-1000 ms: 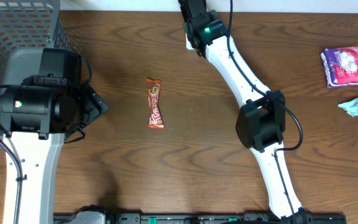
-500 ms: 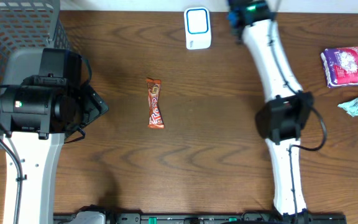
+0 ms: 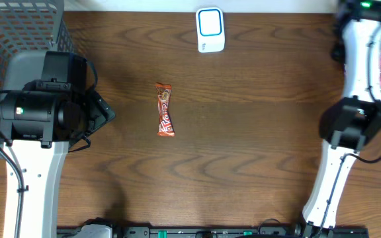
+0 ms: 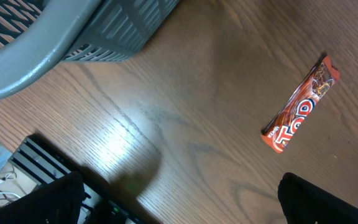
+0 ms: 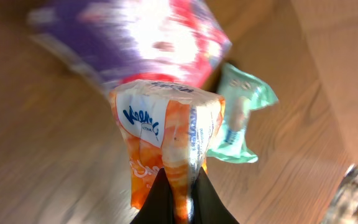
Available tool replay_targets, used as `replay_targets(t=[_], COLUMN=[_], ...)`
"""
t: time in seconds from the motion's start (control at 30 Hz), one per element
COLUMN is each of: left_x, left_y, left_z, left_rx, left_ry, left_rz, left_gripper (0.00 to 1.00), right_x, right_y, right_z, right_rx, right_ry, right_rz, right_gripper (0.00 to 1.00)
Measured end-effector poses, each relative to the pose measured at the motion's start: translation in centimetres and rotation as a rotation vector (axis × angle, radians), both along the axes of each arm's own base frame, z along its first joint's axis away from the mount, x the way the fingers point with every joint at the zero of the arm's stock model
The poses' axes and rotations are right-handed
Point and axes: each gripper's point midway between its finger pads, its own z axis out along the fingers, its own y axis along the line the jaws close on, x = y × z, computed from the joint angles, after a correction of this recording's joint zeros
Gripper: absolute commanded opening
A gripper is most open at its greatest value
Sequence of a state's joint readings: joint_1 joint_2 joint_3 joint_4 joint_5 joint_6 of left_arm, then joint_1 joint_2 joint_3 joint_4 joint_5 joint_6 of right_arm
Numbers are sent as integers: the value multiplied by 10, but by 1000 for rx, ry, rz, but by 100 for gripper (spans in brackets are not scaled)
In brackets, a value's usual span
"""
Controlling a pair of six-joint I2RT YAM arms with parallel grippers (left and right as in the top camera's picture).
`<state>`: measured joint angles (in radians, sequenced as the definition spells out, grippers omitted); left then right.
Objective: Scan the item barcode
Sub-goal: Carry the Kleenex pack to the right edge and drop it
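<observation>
White arms, black joints.
The left arm (image 3: 35, 178) has a black cable (image 3: 16, 173); the right arm (image 3: 359, 53) has a green light (image 3: 365, 5); the right gripper (image 5: 178, 202) is black.

I have broad bare wood across the middle of the table (image 3: 243, 152), broken only by the candy bar (image 3: 165, 110) and, well apart at the far edge, the white scanner (image 3: 210, 30), so a gripper can pass on every side of the bar. The mesh basket (image 3: 18, 33) and my left arm (image 3: 42, 112) wall off the left side. At the far right, my right gripper (image 5: 176, 202), clamped on an orange tissue pack (image 5: 166, 137), is crowded by the purple packet (image 5: 142, 37) and teal wrapper (image 5: 241, 118).
</observation>
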<state>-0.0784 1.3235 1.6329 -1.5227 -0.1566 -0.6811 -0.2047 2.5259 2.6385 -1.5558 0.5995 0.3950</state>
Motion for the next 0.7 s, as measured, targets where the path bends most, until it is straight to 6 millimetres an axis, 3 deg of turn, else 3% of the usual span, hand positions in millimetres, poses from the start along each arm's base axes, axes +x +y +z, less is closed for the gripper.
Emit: replay_targets(t=[0.07, 0.1, 0.13, 0.27, 0.37, 0.43, 0.7], left_x=[0, 0, 0, 0, 0, 0, 0], left_y=[0, 0, 0, 0, 0, 0, 0], left_z=[0, 0, 0, 0, 0, 0, 0], left_rx=[0, 0, 0, 0, 0, 0, 0], left_ry=[0, 0, 0, 0, 0, 0, 0], left_rz=[0, 0, 0, 0, 0, 0, 0], left_gripper=[99, 99, 99, 99, 99, 99, 99], right_x=[-12, -17, -21, -32, -35, -34, -25], right_y=[-22, -29, -36, -53, -57, -56, -36], right_z=[-3, -4, -6, -11, -14, -17, -24], right_rx=[31, 44, 58, 102, 118, 129, 221], right_ry=[-15, -21, -27, -46, -53, -54, -69], right_rz=[-76, -103, -129, -195, -217, -219, -184], right_gripper=[1, 5, 16, 22, 54, 65, 69])
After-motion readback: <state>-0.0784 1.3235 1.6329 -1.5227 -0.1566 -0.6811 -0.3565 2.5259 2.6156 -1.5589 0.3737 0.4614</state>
